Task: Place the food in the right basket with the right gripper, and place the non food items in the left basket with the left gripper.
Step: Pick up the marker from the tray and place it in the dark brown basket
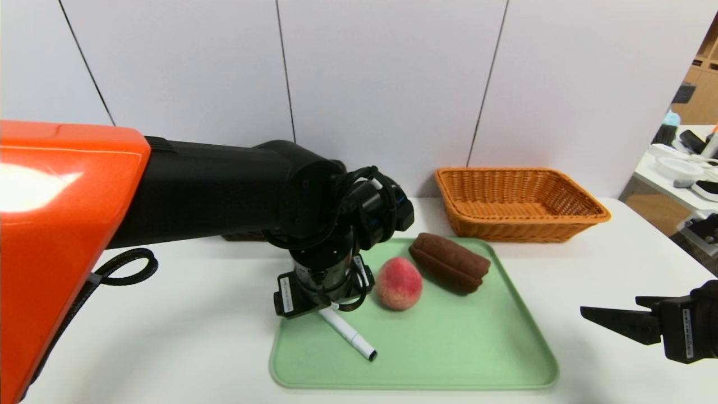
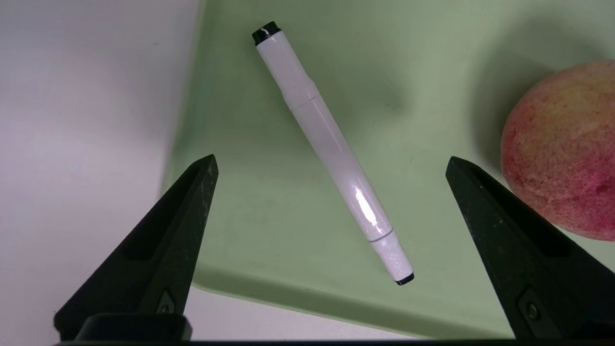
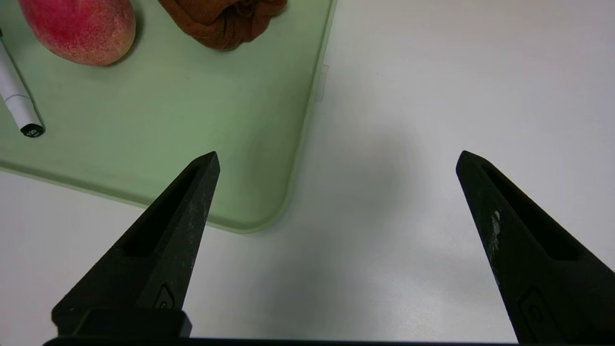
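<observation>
A white marker pen (image 1: pixel 350 336) lies on the green tray (image 1: pixel 449 348) beside a peach (image 1: pixel 398 283) and a brown rolled cloth (image 1: pixel 449 262). My left gripper (image 2: pixel 331 163) hangs open just above the pen (image 2: pixel 331 149), one finger on each side and neither touching it; the peach (image 2: pixel 562 149) sits close to one finger. The orange right basket (image 1: pixel 519 205) stands behind the tray, with nothing showing inside. My left arm hides most of the left basket. My right gripper (image 1: pixel 611 314) hovers open and holds nothing, over the table to the right of the tray.
The white table (image 1: pixel 589 269) carries the tray near its front middle. A wall closes the back. A second table with clutter (image 1: pixel 684 168) stands at the far right. In the right wrist view the tray corner (image 3: pixel 269 211), pen tip (image 3: pixel 19 110) and peach (image 3: pixel 77 29) show.
</observation>
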Controlling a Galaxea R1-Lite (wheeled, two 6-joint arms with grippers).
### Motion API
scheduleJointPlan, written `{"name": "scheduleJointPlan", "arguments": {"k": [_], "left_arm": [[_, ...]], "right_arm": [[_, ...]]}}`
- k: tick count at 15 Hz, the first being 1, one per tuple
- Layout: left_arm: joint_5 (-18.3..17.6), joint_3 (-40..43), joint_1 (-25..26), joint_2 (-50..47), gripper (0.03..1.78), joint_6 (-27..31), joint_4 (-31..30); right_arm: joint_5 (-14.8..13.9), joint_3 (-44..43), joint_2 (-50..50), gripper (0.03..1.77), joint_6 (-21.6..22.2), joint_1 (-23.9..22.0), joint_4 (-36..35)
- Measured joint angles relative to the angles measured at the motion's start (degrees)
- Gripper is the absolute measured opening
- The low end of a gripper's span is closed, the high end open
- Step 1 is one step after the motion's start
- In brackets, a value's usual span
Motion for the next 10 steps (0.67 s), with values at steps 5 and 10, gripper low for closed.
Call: {"name": "scheduleJointPlan", "arguments": {"k": [5,10], "left_arm": [[1.0,-2.4,0.2,1.7,1.69,-3.7,1.5],[2.0,-3.2,0.2,3.4,1.69,-5.9,1.6]], "right_arm": [[0.9,0.0,-0.3,1.70,0.1,0.3,-0.3],[1.1,-0.3,-0.4,1.70,0.2,1.7,-0.3]]}}
